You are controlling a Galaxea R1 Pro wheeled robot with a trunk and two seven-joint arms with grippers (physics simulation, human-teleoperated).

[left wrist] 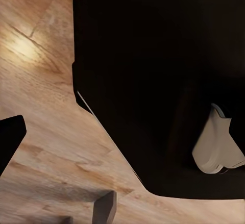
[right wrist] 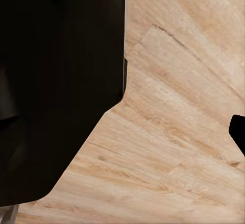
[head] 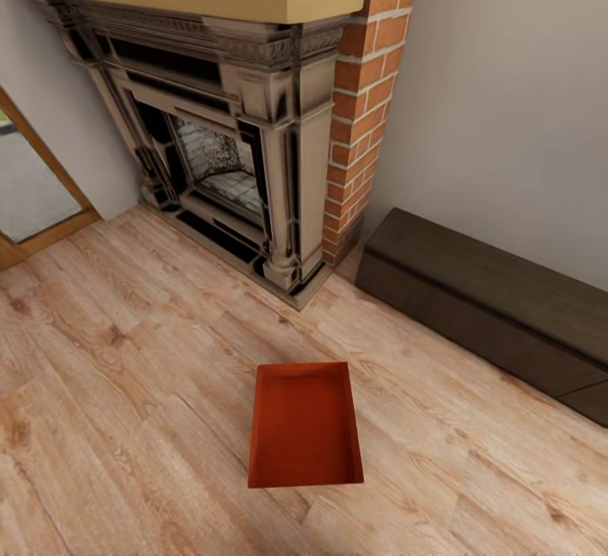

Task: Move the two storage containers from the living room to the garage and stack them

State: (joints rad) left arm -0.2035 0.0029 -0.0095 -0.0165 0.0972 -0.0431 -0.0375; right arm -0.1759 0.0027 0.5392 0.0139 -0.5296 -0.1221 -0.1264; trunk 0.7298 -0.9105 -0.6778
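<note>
Your head camera looks down on one orange-red bin point(head: 305, 425) standing upright and open-topped on the light wood floor point(head: 127, 387) of the living room, in the open, a short way in front of the fireplace point(head: 224, 138). A brick column point(head: 367, 91) flanks the fireplace, and a long dark bench point(head: 494, 307) lies along the wall to the bin's right. A wood-framed door point(head: 34, 193) stands at the far left. In your left wrist camera, two dark fingertips point(left wrist: 104, 207) stand apart over bare planks beside the robot's black body point(left wrist: 158, 71). From your right wrist camera you cannot tell how the right claw stands.
</note>
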